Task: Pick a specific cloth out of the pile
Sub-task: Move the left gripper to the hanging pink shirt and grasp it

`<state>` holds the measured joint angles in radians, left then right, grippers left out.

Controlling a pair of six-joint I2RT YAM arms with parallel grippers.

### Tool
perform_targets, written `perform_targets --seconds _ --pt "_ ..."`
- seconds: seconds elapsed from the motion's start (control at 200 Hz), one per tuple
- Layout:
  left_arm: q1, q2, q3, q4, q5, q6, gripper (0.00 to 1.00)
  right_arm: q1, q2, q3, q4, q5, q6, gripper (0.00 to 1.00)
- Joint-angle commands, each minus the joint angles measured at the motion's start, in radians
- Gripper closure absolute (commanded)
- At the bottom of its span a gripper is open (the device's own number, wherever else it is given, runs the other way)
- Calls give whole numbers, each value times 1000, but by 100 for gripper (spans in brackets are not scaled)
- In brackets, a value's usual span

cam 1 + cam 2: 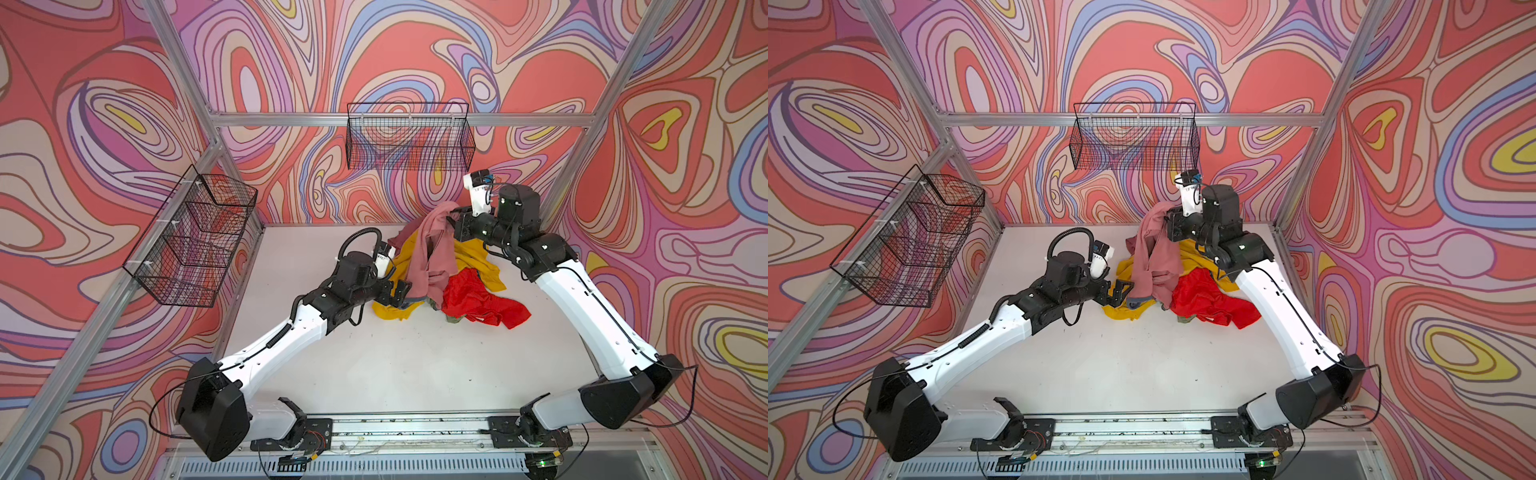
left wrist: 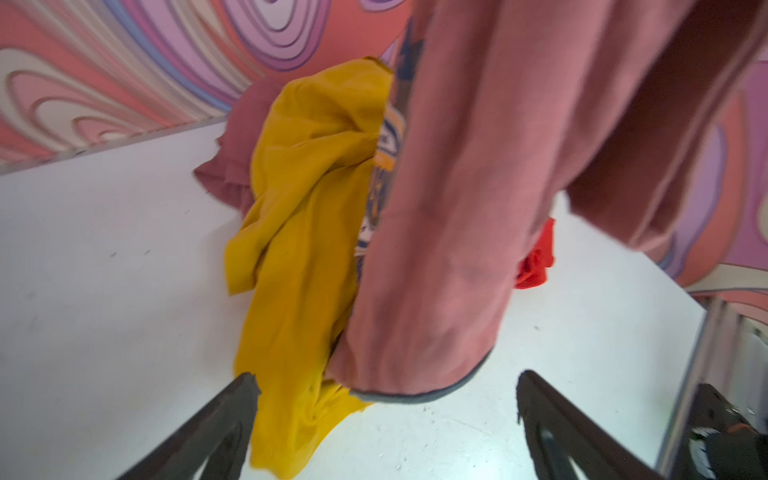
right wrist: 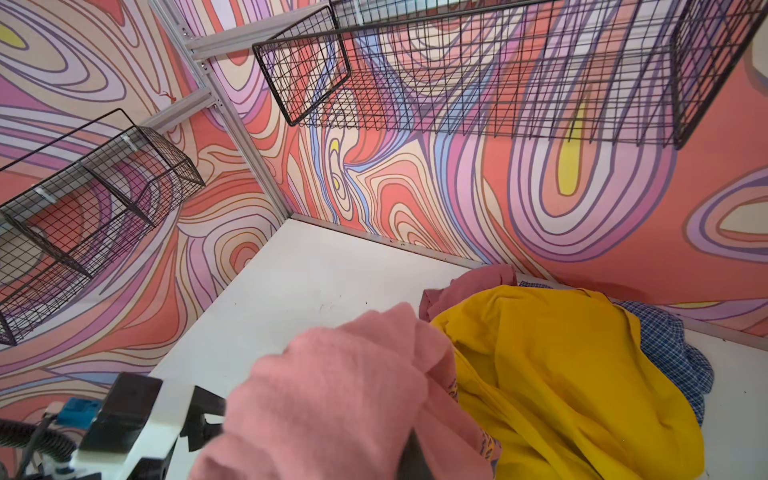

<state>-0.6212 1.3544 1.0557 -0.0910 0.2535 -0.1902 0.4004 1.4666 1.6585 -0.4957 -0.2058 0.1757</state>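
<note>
Swirling walls (image 1: 415, 54) of pink, red and lilac enclose a white table (image 1: 415, 365). 2 black wire baskets are hung on them: a back basket (image 1: 409, 137) and a side basket (image 1: 191, 241) on the left.

A pile (image 1: 465, 291) of garments is heaped near the back of the table, right of centre. It is made up of a mustard-yellow shirt (image 1: 473, 255), a shiny red garment (image 1: 498, 309) at the front, and a blue-checked piece (image 3: 665, 345) shown in the right wrist view.

The cloth (image 1: 432, 253), dusty rose-pink, is clamped at its top by the right gripper (image 1: 455, 222), whose jaws are clenched on it. It is raised above the pile and hangs in long folds over the yellow shirt. Its grey-blue trim (image 2: 436, 395) is shown along the lower hem in the left wrist view.

The left gripper (image 1: 402, 293) is spread wide and grasps nothing. It is placed low at the pile's left edge, just beside the hanging hem.
</note>
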Motion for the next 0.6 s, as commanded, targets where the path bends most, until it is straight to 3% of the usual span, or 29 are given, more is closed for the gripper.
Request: perform_targets --seconds 0.0,0.15,0.316,0.396,0.486,0.571,0.596 --pt "-5 62 45 118 221 39 0 4 2 12 57 15 42 100" --pt "-11 118 20 250 292 15 2 4 -17 -39 89 33 67 100" --pt "-15 279 183 153 247 16 14 4 4 -34 107 8 77 100" --pt "-20 341 263 107 205 8 35 4 19 -28 88 9 54 100" --pt "-23 371 325 62 149 -6 72 -6 20 -29 66 60 15 100" --pt "-25 354 338 65 110 -50 100 -52 13 -31 47 52 -2 100" --pt "-25 347 342 66 103 -68 100 -67 11 -34 43 47 -7 100"
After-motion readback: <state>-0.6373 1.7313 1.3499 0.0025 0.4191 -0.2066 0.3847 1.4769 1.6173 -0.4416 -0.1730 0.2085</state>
